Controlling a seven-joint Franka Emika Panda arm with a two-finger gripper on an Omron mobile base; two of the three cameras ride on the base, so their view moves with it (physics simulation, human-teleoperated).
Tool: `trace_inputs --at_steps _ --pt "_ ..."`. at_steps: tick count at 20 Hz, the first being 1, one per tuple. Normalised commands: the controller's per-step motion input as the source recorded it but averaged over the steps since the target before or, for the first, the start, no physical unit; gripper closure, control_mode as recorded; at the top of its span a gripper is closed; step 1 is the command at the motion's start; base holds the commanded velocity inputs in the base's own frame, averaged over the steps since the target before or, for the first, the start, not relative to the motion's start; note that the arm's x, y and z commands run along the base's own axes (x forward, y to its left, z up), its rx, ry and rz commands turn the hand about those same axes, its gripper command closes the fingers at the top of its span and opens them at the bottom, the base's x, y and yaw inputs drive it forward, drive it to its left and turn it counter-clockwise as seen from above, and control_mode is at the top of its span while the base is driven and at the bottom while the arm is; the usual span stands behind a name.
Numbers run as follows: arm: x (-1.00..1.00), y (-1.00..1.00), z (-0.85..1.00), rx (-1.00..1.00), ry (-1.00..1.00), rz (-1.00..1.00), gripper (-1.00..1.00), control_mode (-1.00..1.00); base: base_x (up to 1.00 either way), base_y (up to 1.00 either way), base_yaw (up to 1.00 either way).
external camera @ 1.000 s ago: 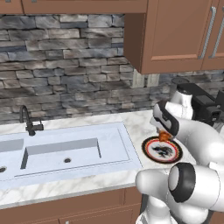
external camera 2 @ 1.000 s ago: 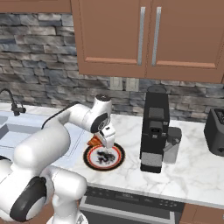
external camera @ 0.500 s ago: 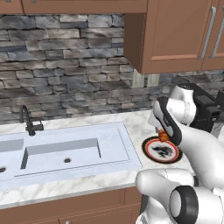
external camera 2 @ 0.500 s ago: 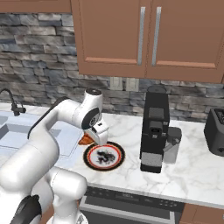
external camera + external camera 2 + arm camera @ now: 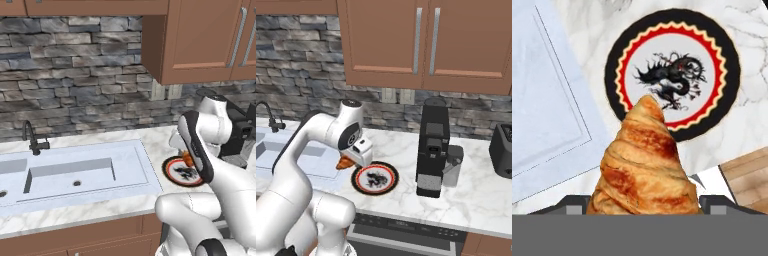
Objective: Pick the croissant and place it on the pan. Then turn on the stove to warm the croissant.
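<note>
The croissant (image 5: 644, 165), golden brown and ridged, sticks out from between my gripper's (image 5: 643, 207) fingers, which are shut on it. It hangs in the air above the marble counter, just off the edge of the red-rimmed plate (image 5: 612, 70). In the right base view the gripper (image 5: 354, 159) holds the orange croissant (image 5: 345, 163) left of the plate (image 5: 359, 181). From the left base view a bit of the croissant (image 5: 187, 159) peeks out behind my forearm, over the plate (image 5: 168, 171). The pan and the stove are out of view.
A pale sink basin (image 5: 75, 170) with a dark faucet (image 5: 32, 140) lies left of the plate. A black coffee machine (image 5: 432, 145) stands right of the plate, with a dark toaster (image 5: 503, 150) further right. Wooden cabinets hang overhead.
The arm has swung left with the croissant held in the gripper, from over the plate to beyond its left edge. The plate and the base have stayed put.
</note>
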Motion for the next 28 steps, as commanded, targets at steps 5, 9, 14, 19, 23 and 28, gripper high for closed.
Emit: trace_inputs --at_steps 5,9,14,19,23,28 --pt "-0.48 0.06 0.23 0.0 -0.15 0.17 1.0 -1.0 0.0 0.0 0.0" --pt "-0.43 0.0 0.3 0.0 -0.22 0.14 1.0 -1.0 0.0 0.0 0.0" --pt "-0.33 0.0 0.24 0.0 -0.19 0.11 1.0 -1.0 0.0 0.0 0.0" --pt "-0.05 0.0 0.14 0.0 -0.06 0.07 1.0 -1.0 0.0 0.0 0.0" --pt "0.0 0.0 0.01 0.0 0.0 0.03 1.0 -1.0 0.0 0.0 0.0" --pt "0.0 0.0 0.0 0.0 -0.04 0.0 1.0 -1.0 0.0 0.0 0.0"
